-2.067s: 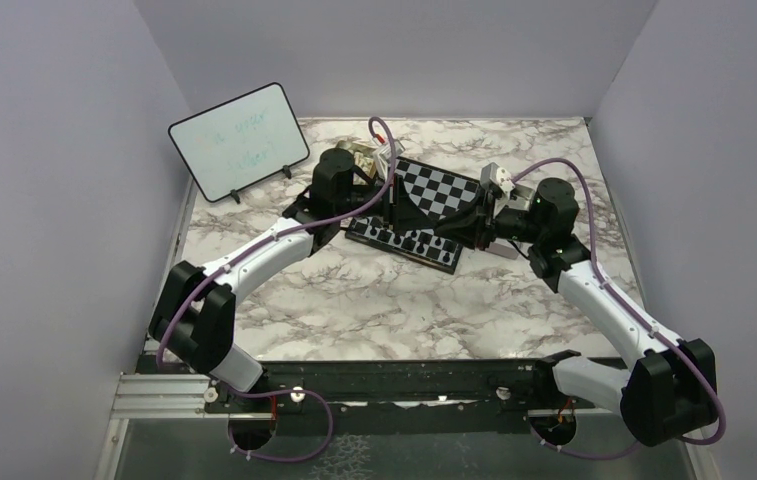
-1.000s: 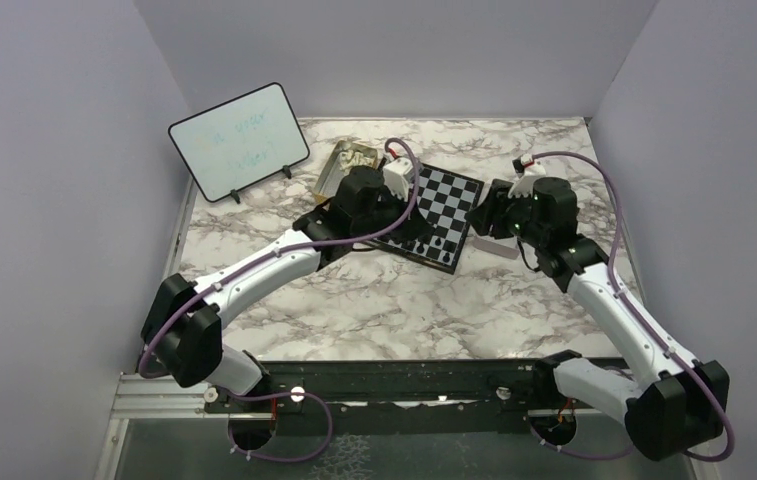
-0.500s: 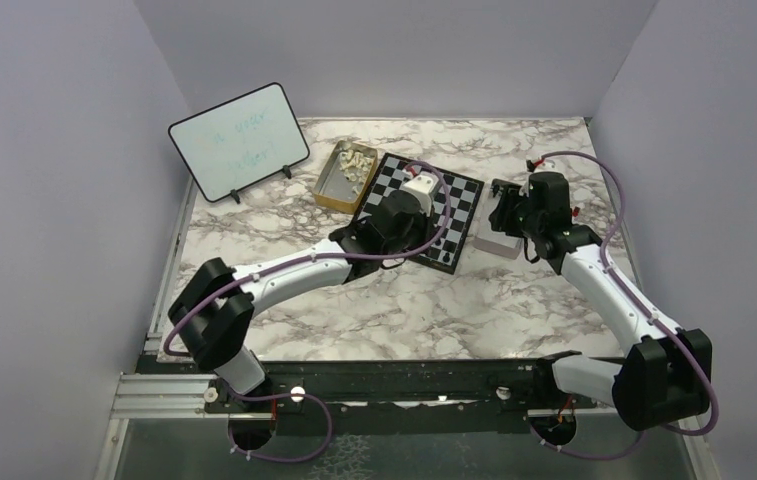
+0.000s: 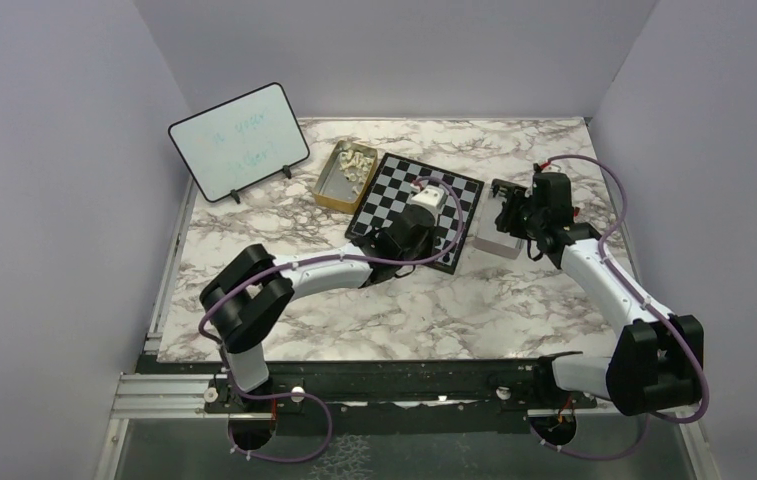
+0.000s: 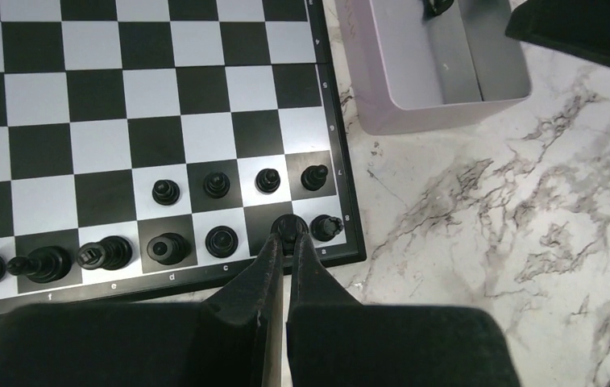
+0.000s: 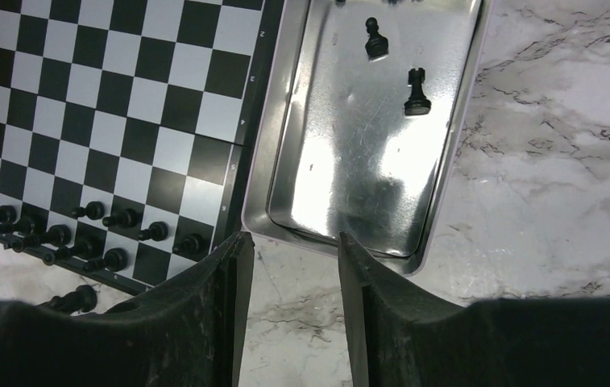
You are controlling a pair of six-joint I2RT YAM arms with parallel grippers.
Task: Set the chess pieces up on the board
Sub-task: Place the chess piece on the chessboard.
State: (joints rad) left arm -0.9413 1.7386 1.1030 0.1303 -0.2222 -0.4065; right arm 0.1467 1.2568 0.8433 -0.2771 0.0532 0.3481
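Left wrist view: the left gripper (image 5: pixel 287 242) has its fingers pressed together on the head of a black piece (image 5: pixel 288 226). This piece stands in the nearest rank of the board (image 5: pixel 148 93), just beside the corner piece (image 5: pixel 325 227). The contact looks like a pinch at the very top. The fingertips hide the piece's lower body.

**Location of parts**
- Set black chessmen (image 5: pixel 168 247) fill part of the board's two nearest ranks.
- The silver tray (image 6: pixel 350 161) lies just beside the board's right edge and holds several loose black pieces (image 6: pixel 417 93).
- The cream-white pieces (image 4: pixel 357 158) lie in the gold tin (image 4: pixel 326 185) at the board's far-left corner.
- The right gripper (image 6: pixel 292 242) hangs over the tray's near rim, jaws apart and empty.

**Handling (assessment)**
- Each piece is probably very light, rigid and glossy, so slip is likely under a shallow grip.
- The narrow base will tip easily. Keep the piece vertical and let go only with the base flat on its square.
- Take hold at the head or neck from straight above. The neighbouring pieces stand close, so a side approach risks knocking them over.

**Markings**
- File letters g, f, e, d and c are printed along the board's near border.
- The digits on the side border are too small to read.
- The dry-erase board (image 4: pixel 239 140), beyond the board's left side, carries faint green handwriting that cannot be read.
- No brand is visible.
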